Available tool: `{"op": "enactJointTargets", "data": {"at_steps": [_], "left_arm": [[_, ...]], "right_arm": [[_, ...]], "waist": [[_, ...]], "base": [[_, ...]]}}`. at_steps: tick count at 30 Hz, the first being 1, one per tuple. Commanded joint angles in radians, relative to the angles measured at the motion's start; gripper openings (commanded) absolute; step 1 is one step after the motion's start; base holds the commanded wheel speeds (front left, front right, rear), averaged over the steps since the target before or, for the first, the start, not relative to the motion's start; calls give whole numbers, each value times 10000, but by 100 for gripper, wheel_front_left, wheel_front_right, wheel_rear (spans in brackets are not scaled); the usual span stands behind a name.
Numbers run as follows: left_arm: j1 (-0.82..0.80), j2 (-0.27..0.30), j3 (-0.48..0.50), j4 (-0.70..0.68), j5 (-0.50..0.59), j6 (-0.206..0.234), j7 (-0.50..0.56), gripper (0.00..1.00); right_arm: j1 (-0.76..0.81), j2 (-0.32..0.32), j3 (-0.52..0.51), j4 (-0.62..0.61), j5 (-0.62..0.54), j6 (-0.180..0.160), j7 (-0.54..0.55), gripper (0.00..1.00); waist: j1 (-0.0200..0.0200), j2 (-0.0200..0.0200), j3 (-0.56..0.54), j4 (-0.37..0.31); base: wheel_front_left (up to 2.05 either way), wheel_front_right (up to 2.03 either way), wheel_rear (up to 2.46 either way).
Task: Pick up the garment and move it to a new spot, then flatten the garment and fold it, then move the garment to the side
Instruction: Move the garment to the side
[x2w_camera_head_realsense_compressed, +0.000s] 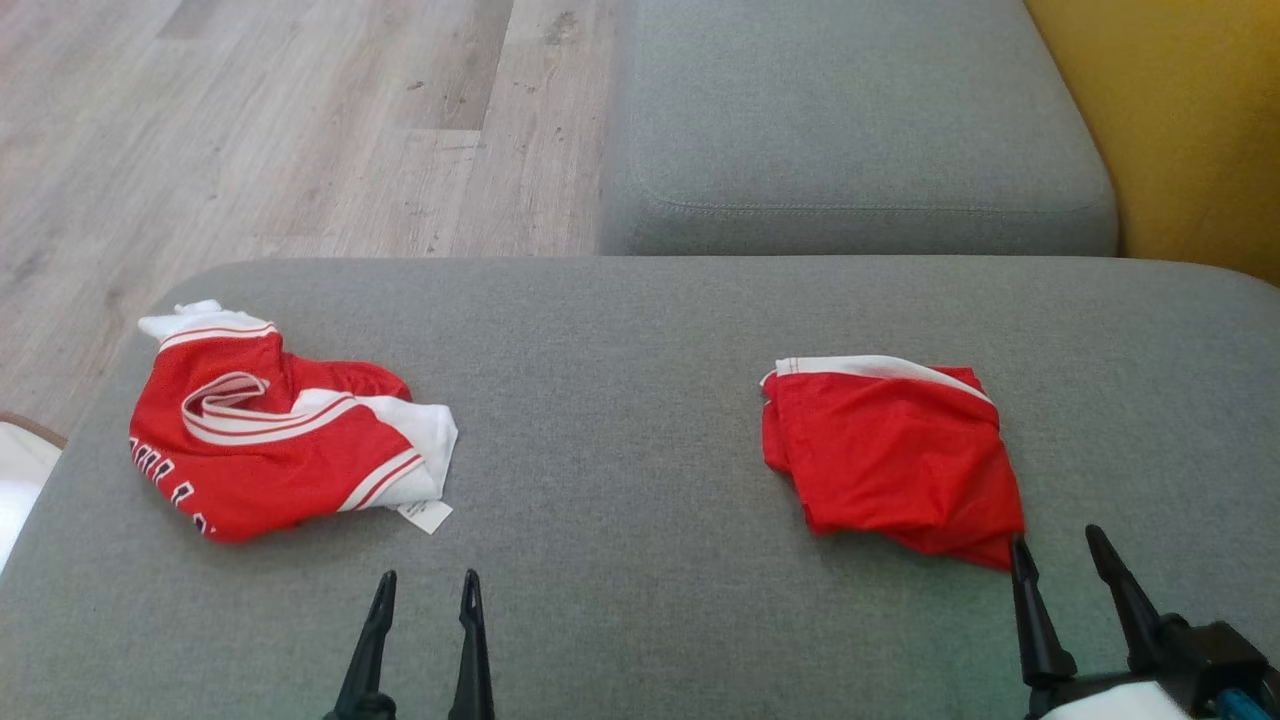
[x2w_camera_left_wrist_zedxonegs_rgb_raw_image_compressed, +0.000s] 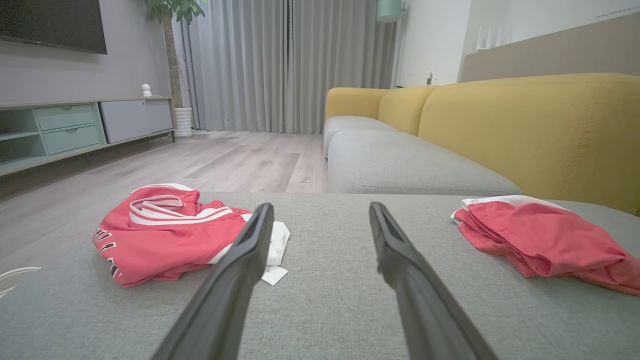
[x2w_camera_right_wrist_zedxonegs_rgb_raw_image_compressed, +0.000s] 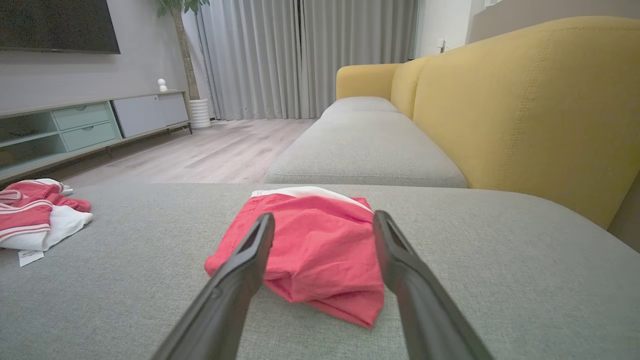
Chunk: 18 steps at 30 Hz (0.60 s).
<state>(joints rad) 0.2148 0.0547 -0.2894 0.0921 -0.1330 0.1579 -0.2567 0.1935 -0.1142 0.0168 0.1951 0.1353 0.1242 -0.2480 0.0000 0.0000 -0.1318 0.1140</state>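
So our right gripper (x2w_camera_head_realsense_compressed: 1057, 536) is spread wide with nothing in it, its fingertips right by the near corner of the folded red garment (x2w_camera_head_realsense_compressed: 890, 450), which lies on the right part of the grey cushion (x2w_camera_head_realsense_compressed: 640, 330). Our left gripper (x2w_camera_head_realsense_compressed: 429, 575) is wide open and empty too, near the crumpled red-and-white jersey (x2w_camera_head_realsense_compressed: 270, 440) on the left.
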Motion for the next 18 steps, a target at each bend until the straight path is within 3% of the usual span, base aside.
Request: {"op": "enactJointTargets", "data": {"at_steps": [1,18], "left_arm": [[-400,-45,355,-361,77,-1,-51,100],[-547,-45,479,-202,317,-238,-51,100]], "right_arm": [[-312,-121,144,-373,-79,65,-136,100],[-281,-3,119,-430,-148,65,-137,100]], "waist": [[0,0,10,7],[0,0,57,107]], "base": [[0,0,0],[0,0,0]]}}
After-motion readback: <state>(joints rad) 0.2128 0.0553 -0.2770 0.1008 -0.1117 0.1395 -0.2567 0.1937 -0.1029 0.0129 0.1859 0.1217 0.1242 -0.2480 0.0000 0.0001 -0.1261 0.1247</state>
